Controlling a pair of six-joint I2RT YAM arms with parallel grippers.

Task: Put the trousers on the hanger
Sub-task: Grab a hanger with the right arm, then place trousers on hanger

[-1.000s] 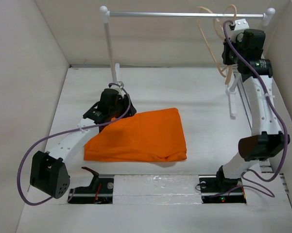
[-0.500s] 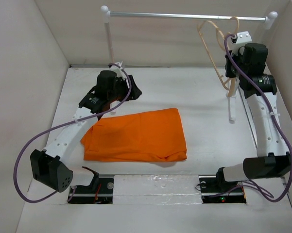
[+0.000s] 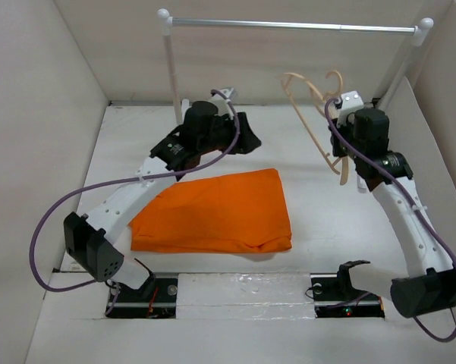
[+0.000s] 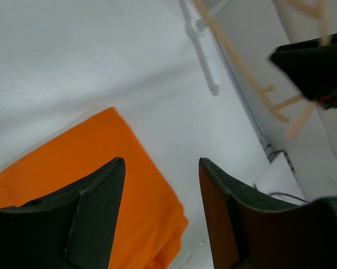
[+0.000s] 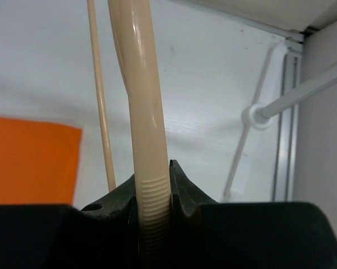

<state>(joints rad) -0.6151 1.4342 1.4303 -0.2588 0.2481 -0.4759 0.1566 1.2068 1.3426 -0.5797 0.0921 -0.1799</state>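
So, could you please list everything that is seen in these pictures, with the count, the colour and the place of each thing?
trousers: one, bright orange, lying folded flat on the table, in front of the left arm's base.
hanger: one, pale beige plastic, off the rail, held up at the right side.
rail: one, silver with white posts, across the back.
table: one, white, under everything.
cables: two, purple, one along each arm.
left arm: one, white and black, reaching over the back of the trousers.
right arm: one, white and black, raised at the right.
left gripper: one, black, open and empty, above the table.
right gripper: one, black, shut on the hanger.
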